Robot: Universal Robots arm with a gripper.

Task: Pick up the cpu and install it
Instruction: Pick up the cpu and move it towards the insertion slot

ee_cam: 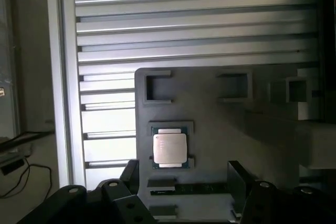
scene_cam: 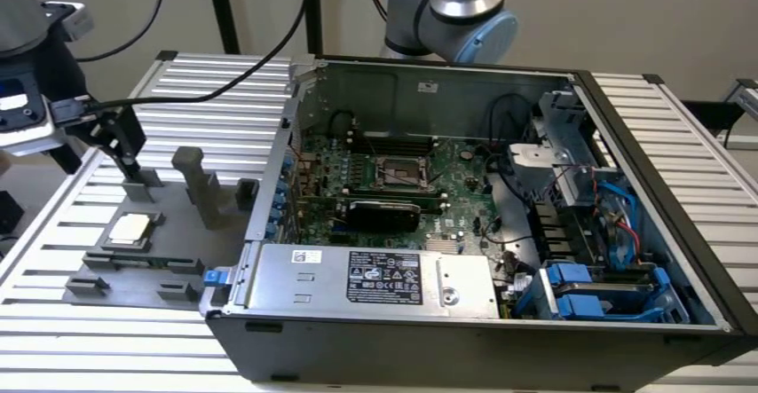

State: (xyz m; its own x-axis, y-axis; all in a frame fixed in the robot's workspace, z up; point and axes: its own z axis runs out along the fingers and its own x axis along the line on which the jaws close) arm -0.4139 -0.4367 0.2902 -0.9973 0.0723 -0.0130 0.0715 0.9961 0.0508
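hovering with fingers spread wide, the tool [scene_cam: 130,173] grips nothing; the cpu [scene_cam: 130,226] lies flat on the grey fixture [scene_cam: 177,264] just below its fingertips, untouched, outside the case [scene_cam: 474,349].

We are looking at a robotics lab or test workshop. We are seeing a bench [scene_cam: 675,136] of ribbed aluminium slats, a grey-and-blue jointed robot arm [scene_cam: 456,11] rising behind it, an opened black desktop computer case [scene_cam: 474,344] baring its green motherboard [scene_cam: 391,176], and a dark grey plastic fixture plate [scene_cam: 201,251] seating a small square silver-topped cpu [scene_cam: 130,226].
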